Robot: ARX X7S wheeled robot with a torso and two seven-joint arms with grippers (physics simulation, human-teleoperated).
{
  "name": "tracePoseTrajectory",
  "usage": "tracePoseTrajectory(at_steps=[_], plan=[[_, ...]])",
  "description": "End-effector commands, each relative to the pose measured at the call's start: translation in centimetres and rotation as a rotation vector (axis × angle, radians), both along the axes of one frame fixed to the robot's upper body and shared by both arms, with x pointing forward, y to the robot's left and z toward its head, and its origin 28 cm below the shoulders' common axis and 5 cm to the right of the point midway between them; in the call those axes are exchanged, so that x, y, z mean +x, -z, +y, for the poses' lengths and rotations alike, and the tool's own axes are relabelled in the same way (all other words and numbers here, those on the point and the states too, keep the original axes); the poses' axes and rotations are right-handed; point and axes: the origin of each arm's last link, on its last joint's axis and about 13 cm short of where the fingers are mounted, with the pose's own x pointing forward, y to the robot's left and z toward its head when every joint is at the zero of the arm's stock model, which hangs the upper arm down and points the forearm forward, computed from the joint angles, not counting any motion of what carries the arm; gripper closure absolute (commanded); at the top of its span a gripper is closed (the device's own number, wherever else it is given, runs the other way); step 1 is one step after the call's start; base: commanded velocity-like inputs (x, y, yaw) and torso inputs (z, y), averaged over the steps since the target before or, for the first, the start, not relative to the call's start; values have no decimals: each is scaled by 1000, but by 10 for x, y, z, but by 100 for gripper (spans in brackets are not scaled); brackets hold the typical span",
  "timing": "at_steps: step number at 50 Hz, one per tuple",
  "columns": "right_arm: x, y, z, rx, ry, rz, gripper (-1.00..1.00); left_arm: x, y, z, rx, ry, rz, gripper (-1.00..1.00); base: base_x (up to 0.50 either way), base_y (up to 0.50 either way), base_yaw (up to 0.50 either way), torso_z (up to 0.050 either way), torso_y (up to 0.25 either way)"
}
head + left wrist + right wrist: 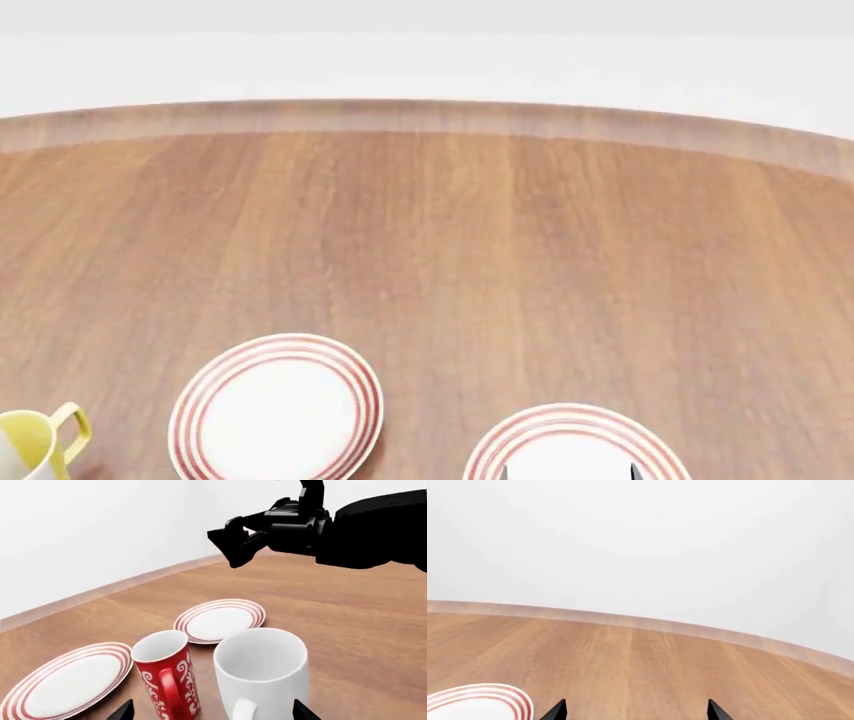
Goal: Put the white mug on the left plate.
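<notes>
White mug (261, 672) — on table, touching neither plate, just beside red mug (167, 680); sits ahead of my left fingertips (122, 711), spread wide, no contact yet. Left plate (278, 410) bare. My right gripper (233, 542) empty, gap wide. Grasp, lift, placement all remaining.

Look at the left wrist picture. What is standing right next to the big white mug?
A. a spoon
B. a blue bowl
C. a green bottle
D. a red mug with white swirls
D: the left wrist view shows a red mug with white swirls standing upright right beside the white mug on the wooden table, with two red-ringed plates nearby.
</notes>
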Motion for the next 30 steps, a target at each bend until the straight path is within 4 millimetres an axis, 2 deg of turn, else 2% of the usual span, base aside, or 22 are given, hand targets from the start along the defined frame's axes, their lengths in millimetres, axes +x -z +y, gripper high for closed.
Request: tracePoseTrajectory(at_steps=[1, 8, 15, 30], plan=[[0, 0, 0, -1, 0, 0, -100, 3, 11, -2, 33, 1, 28, -100, 0, 0, 0, 0, 0], [-1, -1, -1, 3, 7, -7, -100, 13, 17, -2, 62, -26, 47, -100, 0, 0, 0, 0, 0], [-1, -1, -1, 2, 5, -6, -100, 7, 20, -7, 76, 18, 46, -100, 0, 0, 0, 0, 0], [-1, -2, -1, 0, 6, -5, -100, 9, 28, -13, 106, 61, 68, -100, 0, 0, 0, 0, 0]])
